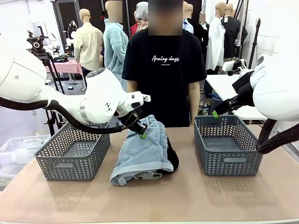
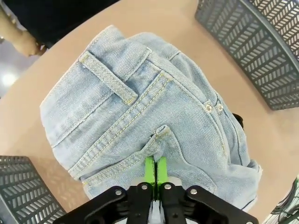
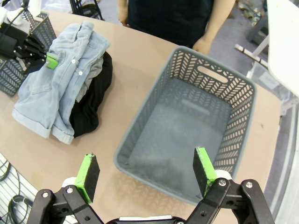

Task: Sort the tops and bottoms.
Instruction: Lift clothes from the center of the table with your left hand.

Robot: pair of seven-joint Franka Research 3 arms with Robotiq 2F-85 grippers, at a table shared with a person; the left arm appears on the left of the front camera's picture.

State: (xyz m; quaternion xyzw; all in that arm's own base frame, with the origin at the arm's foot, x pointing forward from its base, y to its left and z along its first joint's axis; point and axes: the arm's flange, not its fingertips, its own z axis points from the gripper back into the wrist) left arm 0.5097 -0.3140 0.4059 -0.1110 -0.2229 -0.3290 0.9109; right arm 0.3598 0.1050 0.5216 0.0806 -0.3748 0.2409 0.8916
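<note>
Left basket (image 1: 70, 151) on the desk (image 1: 196, 196), left of and below the left fingers (image 1: 142, 135); nothing seen in it. Left fingers pressed fully together on a raised fold of the denim shorts (image 1: 142, 156), near the waistband end; fabric looks pinched between the pads. Shorts lie just under and beyond these fingers, long axis running from the person's side toward the robot's edge, hems nearest the robot. Black garment (image 1: 172, 157) and grey garment (image 3: 92, 78) show beneath, on the side away from the left fingers. Right basket (image 1: 229, 144) farther right, bare inside. Right fingers (image 1: 215, 114) spread wide, holding nothing, above that basket's rim, well apart from the pile. Left arm is the nearer; a lift looks next.
</note>
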